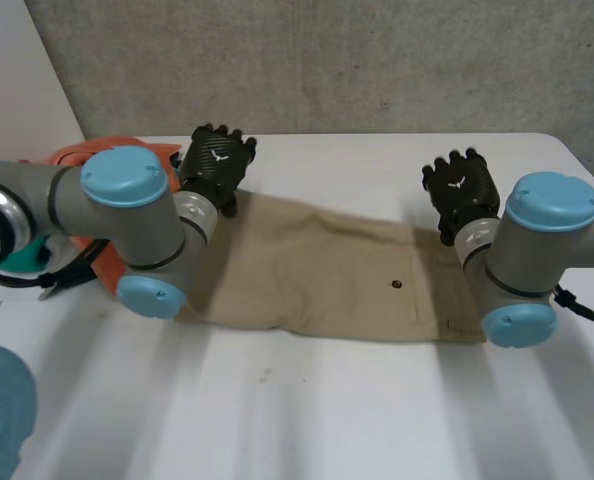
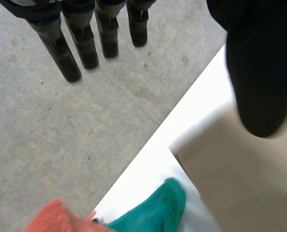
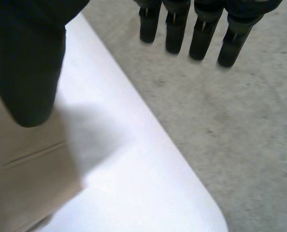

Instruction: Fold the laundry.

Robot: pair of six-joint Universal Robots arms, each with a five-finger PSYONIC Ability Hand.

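Note:
A tan garment (image 1: 337,275) lies folded flat across the middle of the white table (image 1: 327,420), with a dark button (image 1: 396,284) towards its right end. My left hand (image 1: 214,160) hovers at the garment's far left corner, open and empty. In the left wrist view its fingers (image 2: 85,43) are straight and its thumb (image 2: 262,82) stands apart above the tan cloth (image 2: 245,183). My right hand (image 1: 460,190) is at the far right corner, also open. In the right wrist view its fingers (image 3: 201,34) are straight and its thumb (image 3: 30,72) hangs over the cloth's edge (image 3: 27,179).
An orange cloth (image 1: 87,160) and a teal cloth (image 1: 22,255) are heaped at the table's left, behind my left arm; both also lie beside the garment's corner, teal (image 2: 158,205) and orange (image 2: 51,220). The table's far edge (image 3: 134,169) drops to grey floor.

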